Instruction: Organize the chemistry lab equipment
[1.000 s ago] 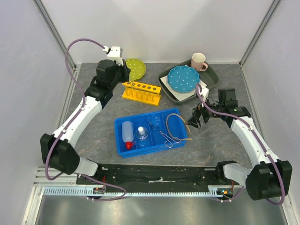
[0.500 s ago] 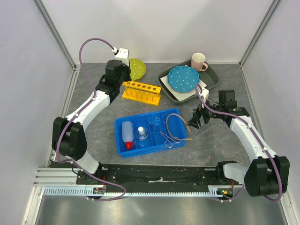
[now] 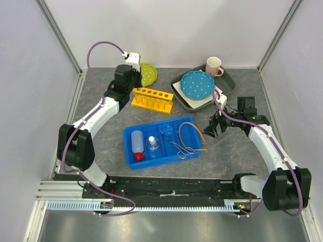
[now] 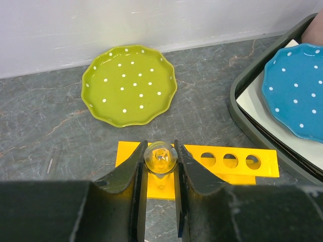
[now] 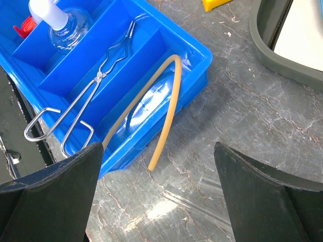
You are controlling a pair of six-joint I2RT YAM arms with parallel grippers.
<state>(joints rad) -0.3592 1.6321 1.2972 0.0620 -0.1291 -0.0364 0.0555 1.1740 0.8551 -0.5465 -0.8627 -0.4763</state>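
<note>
Grey table [image 4: 50, 131]; left hand [image 4: 160, 155] with glass tube [image 4: 160, 157] nearer rack [image 4: 229, 161].

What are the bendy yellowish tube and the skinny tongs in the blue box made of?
The tubing looks like matte tan rubber: it bends and droops over the blue bin. The tongs look like thin bare metal wire, silvery and shiny. The bin is probably glossy moulded plastic.

Left arm [image 3: 96, 116] stretched far forward, elbow out to the left, wrist tipped down. Left gripper [image 4: 160, 154] pinched onto a clear glass tube [image 4: 160, 160], one finger on each side of it. Right arm [image 3: 267, 146] reaches forward, then bends inward, wrist angled down toward centre. Right gripper [image 5: 157, 151] hangs low, jaws spread wide apart.
</note>
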